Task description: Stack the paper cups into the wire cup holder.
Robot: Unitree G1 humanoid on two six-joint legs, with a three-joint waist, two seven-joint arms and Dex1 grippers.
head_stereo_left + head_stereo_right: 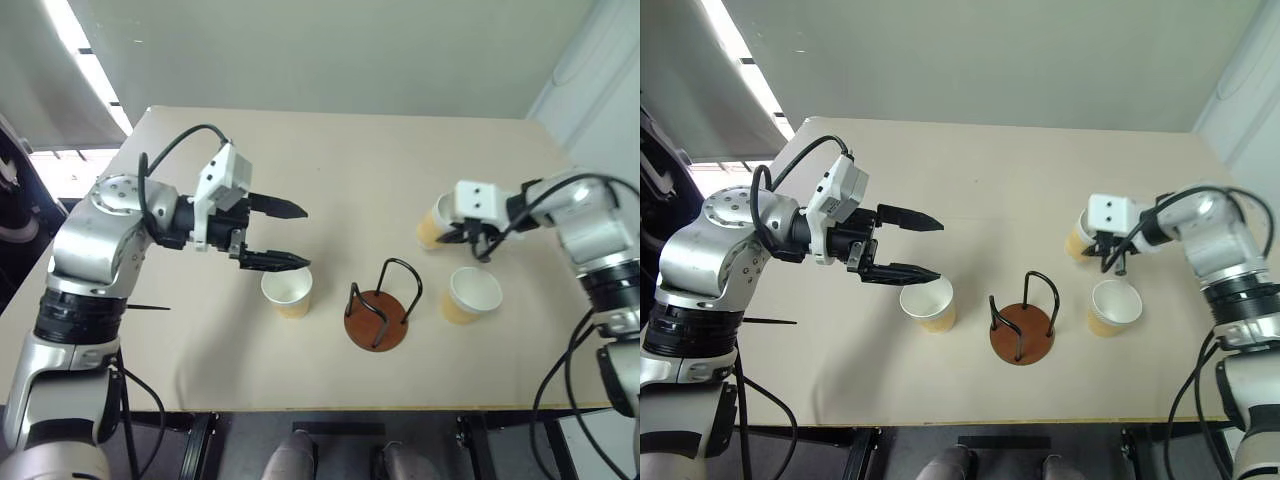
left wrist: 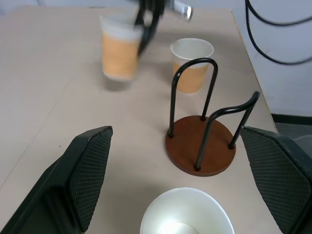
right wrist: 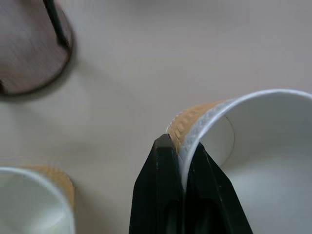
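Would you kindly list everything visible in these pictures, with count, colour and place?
paper cups: three, tan outside and white inside; one stands on the table left of the holder, one stands right of it, one is pinched at its rim by the right gripper, farther back on the right.
wire cup holder: one, reddish-brown disc base with black wire loops, upright near the table's front edge, no cup in it.
table: one, beige.
left gripper: black jaws open, above and behind the left cup.
right gripper: black jaws shut on the rim of the far right cup.
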